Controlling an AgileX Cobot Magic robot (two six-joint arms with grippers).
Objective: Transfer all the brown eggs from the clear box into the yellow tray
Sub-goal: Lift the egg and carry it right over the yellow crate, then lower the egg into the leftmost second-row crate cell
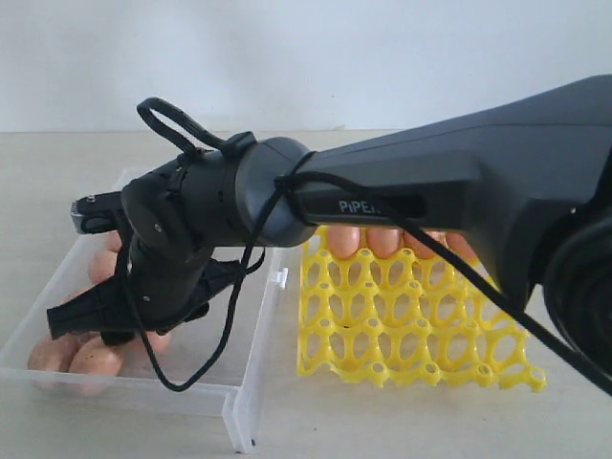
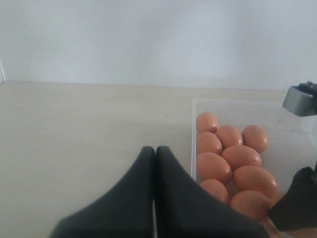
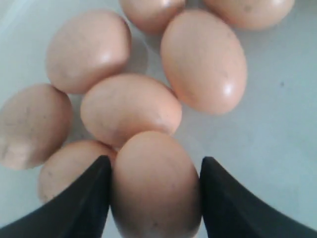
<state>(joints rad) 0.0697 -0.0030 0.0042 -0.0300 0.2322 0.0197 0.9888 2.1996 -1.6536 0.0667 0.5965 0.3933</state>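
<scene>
Two dark fingers (image 3: 84,203) of the right gripper (image 3: 154,161) stand on either side of one brown egg (image 3: 156,183), and we see both pressed against its flanks, so the gripper is clamped on that egg down inside the clear box (image 1: 244,382). Seven more brown eggs (image 3: 126,109) lie just ahead of these fingertips on the box's pale floor. The nearest touches the held egg, and another is tucked beside one finger. Some show faint dark specks. From the exterior view we see the right arm reaching across the middle, its wrist tilted down into the box, with a black cable (image 1: 229,325) looping below it. The yellow tray (image 1: 411,325) lies just outside the box, back along that arm from the gripper and beneath the forearm. A few eggs sit in its far row, partly hidden by the arm, and the cups nearer to us are bare lattice. The left gripper (image 2: 154,148) is closed with nothing in it, its two fingers meeting along their length above the pale table (image 2: 74,148). The box, with some nine eggs clustered in it, sits ahead of it and off to one side, apart from its tips.
</scene>
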